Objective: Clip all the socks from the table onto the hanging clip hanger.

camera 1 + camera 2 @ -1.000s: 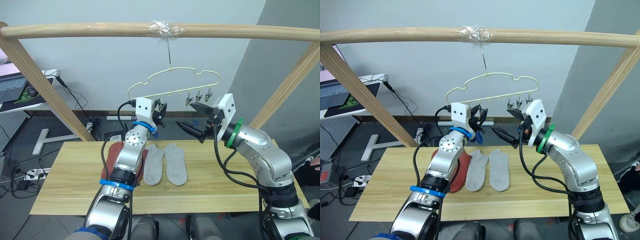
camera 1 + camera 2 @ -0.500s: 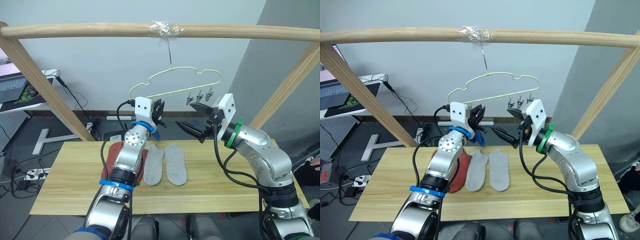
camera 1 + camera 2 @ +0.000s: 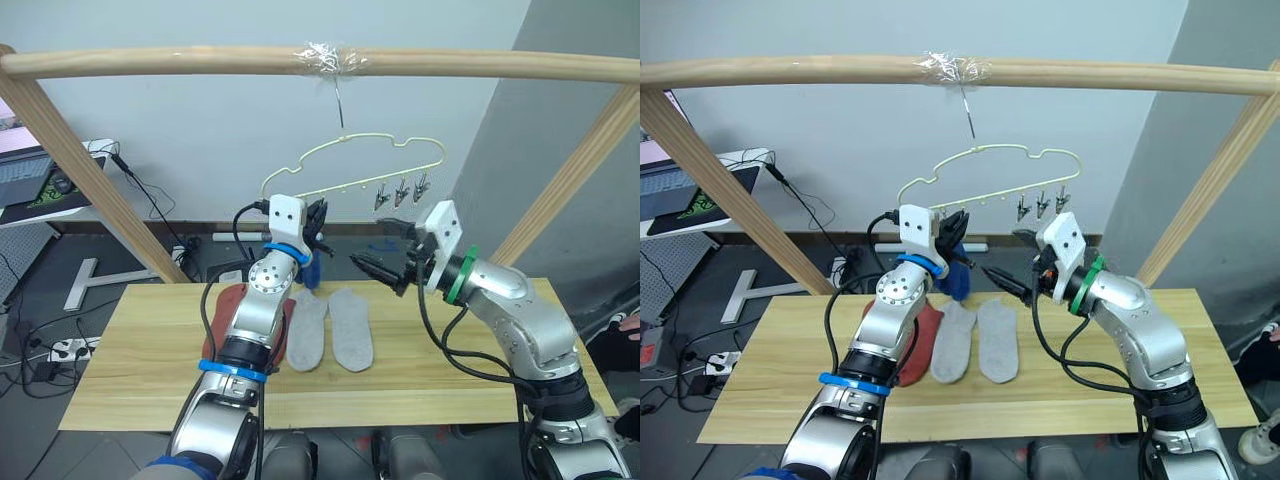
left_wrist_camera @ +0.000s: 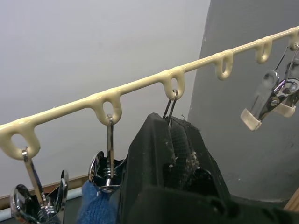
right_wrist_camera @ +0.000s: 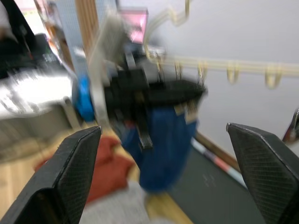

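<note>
**Blue sock up at hanger, L gripper on a clip**

Thin pale-yellow wire clip hanger (image 3: 352,165) w/ wavy outline hangs by its hook from the taped spot on the thick wooden frame bar (image 3: 180,60), tilted, its right end higher. Three small metal clips (image 3: 400,191) hang free near that higher end; more clips at the lower end, by the L arm.

Blue fabric sock (image 3: 958,281) hangs below the lower end of the hanger, above the table's far edge; in L wrist view its top (image 4: 96,207) sits right under a clip.

Left gripper (image 3: 315,216) raised to the hanger's bottom rail, black fingers (image 4: 168,158) pressed together around a clip hanging from a rail loop.

Right gripper (image 3: 382,252) just beside the sock on its right, fingers spread wide apart, holding nothing; R wrist view looks between them at the sock and the L gripper.

Long light yellowish plank table (image 3: 150,380) below: two light grey ankle socks (image 3: 332,328) side by side near centre, rust-red sock (image 3: 232,300) to their left, partly behind the L arm.
</note>
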